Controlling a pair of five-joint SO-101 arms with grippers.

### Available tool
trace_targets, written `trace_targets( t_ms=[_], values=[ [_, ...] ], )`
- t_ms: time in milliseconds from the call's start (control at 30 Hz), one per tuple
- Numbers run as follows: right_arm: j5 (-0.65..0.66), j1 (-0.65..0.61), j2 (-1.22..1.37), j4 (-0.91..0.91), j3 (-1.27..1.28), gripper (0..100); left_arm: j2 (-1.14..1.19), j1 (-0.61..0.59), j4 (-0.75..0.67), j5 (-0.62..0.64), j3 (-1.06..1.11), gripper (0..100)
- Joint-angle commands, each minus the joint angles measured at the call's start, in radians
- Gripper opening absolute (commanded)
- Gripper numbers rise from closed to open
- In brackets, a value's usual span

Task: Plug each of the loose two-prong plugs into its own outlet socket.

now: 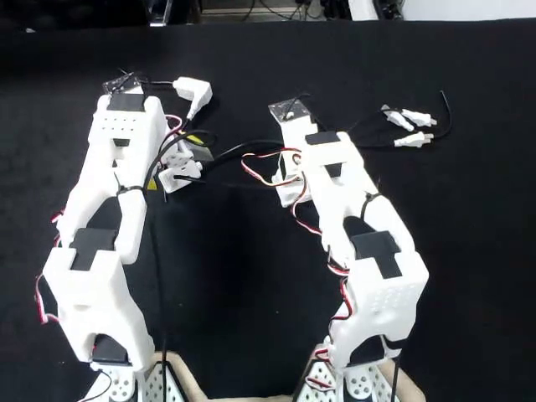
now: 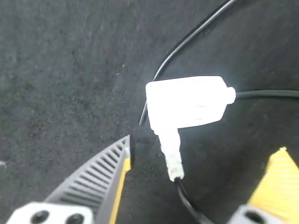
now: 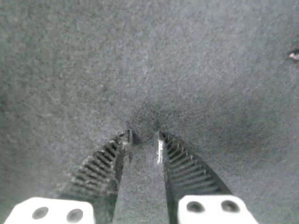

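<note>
- Black felt-like cloth covers the bench (image 1: 251, 276); up close its surface (image 3: 140, 56) looks matte, napped and finely speckled.
- Two white moulded plastic arms stand side by side on it. Red, white and black wires loop beside their joints.
- The left gripper (image 2: 204, 147) has its fingers spread wide and holds nothing. One finger (image 2: 112, 170) is grey and ribbed with a yellow edge, and the other (image 2: 278, 177) shows a yellow face.
- A white rounded-rectangle plastic socket block (image 2: 187, 102) lies flat on the cloth just ahead of those fingers and clear of both. It is smooth and glossy. A ribbed strain-relief stub (image 2: 172, 158) juts from one side toward the fingers, and a small round nub on one end carries a black cord (image 2: 266, 94).
- From the high view, the same block (image 1: 193, 92) sits just beside the left gripper (image 1: 126, 84), toward the far edge of the bench.
- The right gripper (image 3: 142, 137) points down at bare cloth. Its dark ribbed fingers (image 3: 182, 161) are nearly together, with a narrow gap between the tips and nothing in it.
- In the high view the right gripper (image 1: 289, 109) is near the middle of the bench.
- Three small loose white two-prong plugs (image 1: 416, 117) (image 1: 413, 140) lie close together on the right, well apart from the socket block. Thin black cords (image 1: 445, 117) curl around them.
</note>
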Motion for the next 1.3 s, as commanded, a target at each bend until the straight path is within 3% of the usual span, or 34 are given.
trace_targets(
  t_ms=[0,133,267,933,1167,1267],
  values=[
    [-0.003,0.028,-0.021,-0.025,0.002,12.0,-0.057,-0.010,-0.014,-0.008,-0.005,29],
    [-0.003,0.028,-0.021,-0.025,0.002,12.0,-0.057,-0.010,-0.020,-0.008,-0.008,16],
    [-0.003,0.028,-0.021,-0.025,0.002,12.0,-0.057,-0.010,-0.021,-0.008,-0.007,10],
    [-0.003,0.028,-0.021,-0.025,0.002,12.0,-0.057,0.030,-0.009,-0.008,0.025,9],
    [-0.003,0.028,-0.021,-0.025,0.002,12.0,-0.057,0.030,-0.106,-0.009,0.056,9],
    [-0.003,0.028,-0.021,-0.025,0.002,12.0,-0.057,0.030,-0.117,-0.064,0.062,9]
  ],
)
